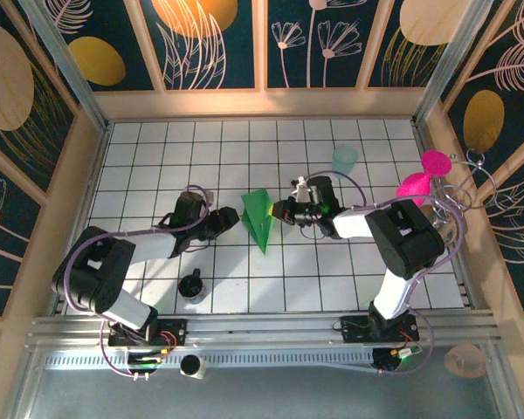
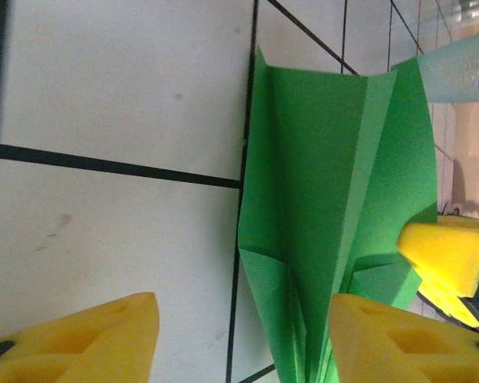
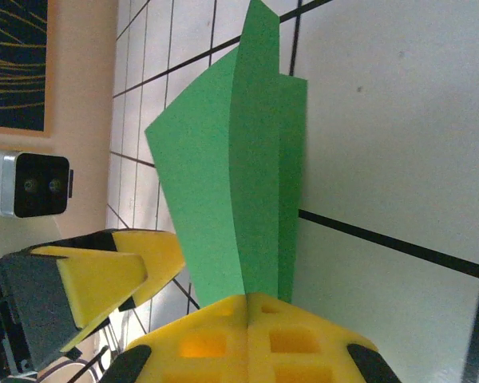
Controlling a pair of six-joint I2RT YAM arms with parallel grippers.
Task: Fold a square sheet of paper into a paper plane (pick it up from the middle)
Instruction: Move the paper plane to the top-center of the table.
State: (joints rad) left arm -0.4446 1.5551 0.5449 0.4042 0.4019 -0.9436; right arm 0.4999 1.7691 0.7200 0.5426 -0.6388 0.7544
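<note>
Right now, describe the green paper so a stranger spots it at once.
Find the middle of the white gridded table. There is the paper plane, a folded dart, tip toward the near edge. It alone is bright green; the cup behind is pale teal.

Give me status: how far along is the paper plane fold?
Done: the bright green paper is already a narrow pointed dart with a centre crease. In hand: right jaws are shut on one side of it; left jaws stand apart at the other. Left: likely just sharpening creases or spreading wings, then release.
</note>
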